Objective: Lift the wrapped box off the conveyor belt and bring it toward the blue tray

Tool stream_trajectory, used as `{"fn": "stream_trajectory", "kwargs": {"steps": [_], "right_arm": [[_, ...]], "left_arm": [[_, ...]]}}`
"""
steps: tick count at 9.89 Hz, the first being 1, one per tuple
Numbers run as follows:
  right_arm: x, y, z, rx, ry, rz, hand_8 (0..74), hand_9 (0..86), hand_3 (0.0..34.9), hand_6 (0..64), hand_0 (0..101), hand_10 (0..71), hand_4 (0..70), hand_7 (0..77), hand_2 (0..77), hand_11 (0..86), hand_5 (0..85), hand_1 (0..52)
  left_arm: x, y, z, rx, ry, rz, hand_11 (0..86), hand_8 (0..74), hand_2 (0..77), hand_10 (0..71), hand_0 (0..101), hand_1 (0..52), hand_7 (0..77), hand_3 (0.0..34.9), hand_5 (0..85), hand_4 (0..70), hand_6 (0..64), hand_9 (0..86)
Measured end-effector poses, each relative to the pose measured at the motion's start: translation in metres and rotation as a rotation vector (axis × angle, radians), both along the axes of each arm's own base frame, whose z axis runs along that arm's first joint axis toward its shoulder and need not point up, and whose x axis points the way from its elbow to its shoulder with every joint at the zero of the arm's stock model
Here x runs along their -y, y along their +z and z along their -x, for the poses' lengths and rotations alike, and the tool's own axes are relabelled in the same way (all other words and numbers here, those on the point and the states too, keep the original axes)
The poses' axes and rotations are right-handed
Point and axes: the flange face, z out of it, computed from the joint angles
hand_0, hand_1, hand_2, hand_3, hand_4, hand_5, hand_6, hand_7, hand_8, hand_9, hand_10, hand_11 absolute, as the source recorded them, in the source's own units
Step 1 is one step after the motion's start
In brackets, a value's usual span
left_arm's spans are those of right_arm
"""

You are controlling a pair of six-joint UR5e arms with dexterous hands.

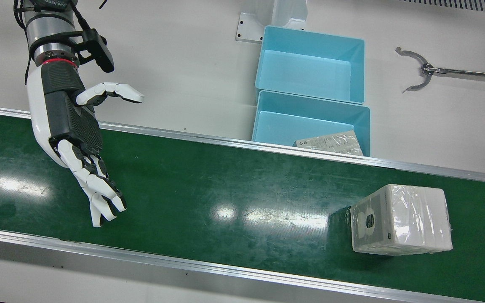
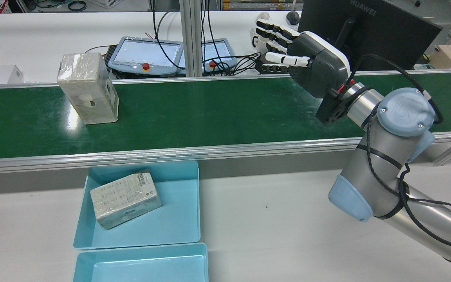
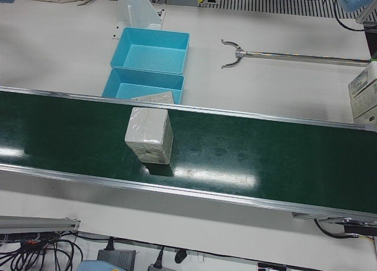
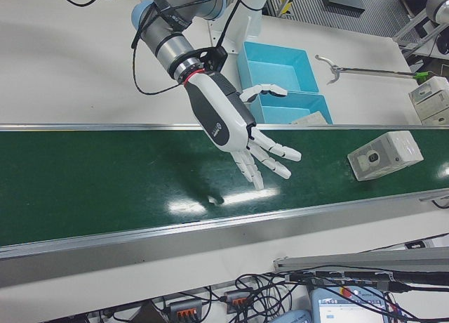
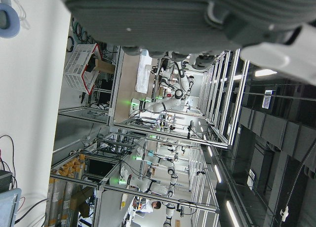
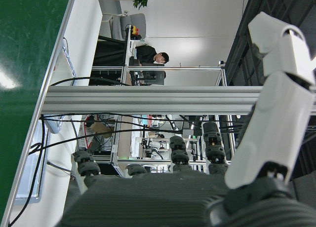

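The wrapped box (image 1: pixel 402 219) stands upright on the green conveyor belt (image 1: pixel 225 189), clear plastic over its white faces; the rear view shows it at the belt's left (image 2: pixel 86 88). My right hand (image 1: pixel 78 139) hovers open over the belt's other end, fingers spread, far from the box, also seen in the rear view (image 2: pixel 307 58). The near blue tray (image 1: pixel 284 126) sits beside the belt and holds another wrapped box (image 1: pixel 329 143) lying flat. My left hand (image 5: pixel 173 15) shows only in its own view, raised with nothing in its palm.
A second blue tray (image 1: pixel 310 71) sits behind the first. A metal reacher tool (image 1: pixel 423 71) lies on the white table. Teach pendants (image 2: pixel 143 55), cables and a monitor (image 2: pixel 366 27) stand beyond the belt's far rail. More boxes are stacked at the table's edge (image 3: pixel 365 94).
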Motion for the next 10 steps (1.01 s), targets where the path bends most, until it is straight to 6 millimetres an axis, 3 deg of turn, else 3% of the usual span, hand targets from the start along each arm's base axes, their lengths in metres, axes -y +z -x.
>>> {"fn": "stream_trajectory", "kwargs": {"steps": [2, 3, 4, 5, 6, 7, 8, 9, 10], "right_arm": [[0.0001, 0.0001, 0.0, 0.0, 0.0, 0.0, 0.0, 1.1, 30.0, 0.0, 40, 6.0, 12.0, 8.2, 27.3, 8.7, 12.5, 12.0], [0.0001, 0.0001, 0.0, 0.0, 0.0, 0.0, 0.0, 1.1, 30.0, 0.0, 38, 8.2, 12.0, 14.2, 42.5, 13.1, 28.4, 17.5], [0.0001, 0.0001, 0.0, 0.001, 0.001, 0.0, 0.0, 1.1, 30.0, 0.0, 38, 8.2, 12.0, 14.2, 42.5, 13.1, 28.4, 17.5], [0.0002, 0.0, -0.0001, 0.001, 0.001, 0.0, 2.2, 1.6, 30.2, 0.0, 36, 11.4, 13.1, 19.1, 54.5, 15.8, 48.5, 14.7], [0.0002, 0.0, -0.0001, 0.001, 0.001, 0.0, 2.2, 1.6, 30.2, 0.0, 36, 11.4, 13.1, 19.1, 54.5, 16.9, 48.5, 14.7], [0.0001, 0.0, 0.0001, 0.001, 0.001, -0.001, 0.0, 1.1, 31.2, 0.0, 41, 4.4, 13.1, 7.6, 32.2, 8.7, 25.6, 9.3], [0.0, 0.0, 0.0004, 0.0, 0.001, -0.001, 0.0, 1.1, 30.5, 0.0, 41, 4.4, 13.1, 7.6, 16.9, 8.7, 25.6, 9.3], [-0.0001, 0.0001, 0.0006, -0.001, 0.0, 0.0, 0.0, 1.1, 30.5, 0.0, 41, 4.4, 13.1, 7.6, 16.9, 8.7, 25.6, 9.3], [-0.0002, 0.0001, 0.0007, -0.001, 0.0, 0.0, 0.5, 1.1, 30.6, 0.0, 42, 4.4, 10.9, 7.6, 7.1, 6.0, 4.9, 9.3]], "left_arm": [[0.0, 0.0, 0.0, 0.0, 0.0, 0.0, 0.0, 0.0, 0.5, 0.0, 0, 0.0, 0.5, 0.0, 0.5, 0.0, 0.0, 0.5], [0.0, 0.0, 0.0, 0.0, 0.0, 0.0, 0.0, 0.5, 1.1, 0.0, 0, 0.0, 0.5, 0.0, 0.5, 0.0, 0.0, 0.0], [0.0, 0.0, 0.0, 0.0, 0.0, 0.0, 0.0, 0.5, 0.5, 0.0, 0, 0.0, 0.5, 0.0, 0.5, 0.0, 0.0, 0.0], [0.0, 0.0, 0.0, 0.0, 0.0, 0.0, 0.0, 0.5, 0.5, 0.0, 0, 0.0, 0.5, 0.0, 0.5, 0.0, 0.0, 0.0], [0.0, 0.0, 0.0, 0.0, 0.0, 0.0, 0.0, 0.5, 0.5, 0.0, 0, 0.0, 0.5, 0.0, 0.5, 0.0, 0.0, 0.0], [0.0, 0.0, 0.0, 0.0, 0.0, 0.0, 0.0, 0.5, 0.5, 0.0, 0, 0.0, 0.5, 0.0, 0.5, 0.0, 0.0, 0.0], [0.0, 0.0, 0.0, 0.0, 0.0, 0.0, 0.0, 0.5, 0.5, 0.0, 0, 0.0, 0.5, 0.0, 0.5, 0.0, 0.0, 0.0], [0.0, 0.0, 0.0, 0.0, 0.0, 0.0, 0.0, 0.5, 1.1, 0.5, 0, 0.0, 0.5, 0.0, 0.5, 0.0, 0.0, 0.0], [0.0, 0.0, 0.0, 0.0, 0.0, 0.0, 0.0, 0.5, 0.5, 0.0, 0, 0.0, 0.5, 0.0, 0.5, 0.0, 0.0, 0.0]]}}
